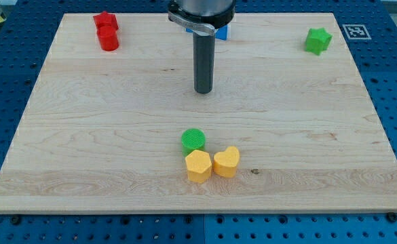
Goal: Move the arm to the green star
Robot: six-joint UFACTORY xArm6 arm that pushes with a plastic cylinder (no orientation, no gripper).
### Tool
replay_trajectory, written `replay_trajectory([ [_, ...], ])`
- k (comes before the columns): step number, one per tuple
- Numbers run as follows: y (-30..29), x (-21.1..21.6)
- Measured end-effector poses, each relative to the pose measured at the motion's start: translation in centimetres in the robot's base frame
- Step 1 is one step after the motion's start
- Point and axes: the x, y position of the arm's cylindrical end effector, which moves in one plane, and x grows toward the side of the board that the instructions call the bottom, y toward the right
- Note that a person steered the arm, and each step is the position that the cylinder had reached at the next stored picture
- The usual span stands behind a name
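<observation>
At the view's far left, near the top edge of the wooden board [83,135], two red blocks touch each other: a red star [106,21] behind and a red cylinder [108,38] just in front of it. Moving right, a tight cluster sits toward the view's bottom, a little left of centre: a green cylinder [193,140] with a yellow hexagon [198,166] touching its lower edge, and a yellow heart [227,162] pressed against the hexagon's right side. Above this cluster, well apart from it, the dark rod comes down from the view's top, and the tip [203,91] rests on bare wood near the board's middle, touching no block. The arm carries no pincer, only this rod, so there is nothing to stand apart or together. Just behind the rod's mount, a blue block [221,32] peeks out, its shape hidden. Farthest right, near the top corner, lies the green star [317,40], alone and well apart from the tip, up and to the view's right of it.
</observation>
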Motion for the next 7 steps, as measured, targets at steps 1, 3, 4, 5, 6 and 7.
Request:
replay_trajectory([
  [1,0.0,0.0],
  [3,3.3,-1.2],
  [4,7.5,-2.6],
  [5,12.2,-3.5],
  [6,16.3,-3.4],
  [7,17.7,-2.6],
])
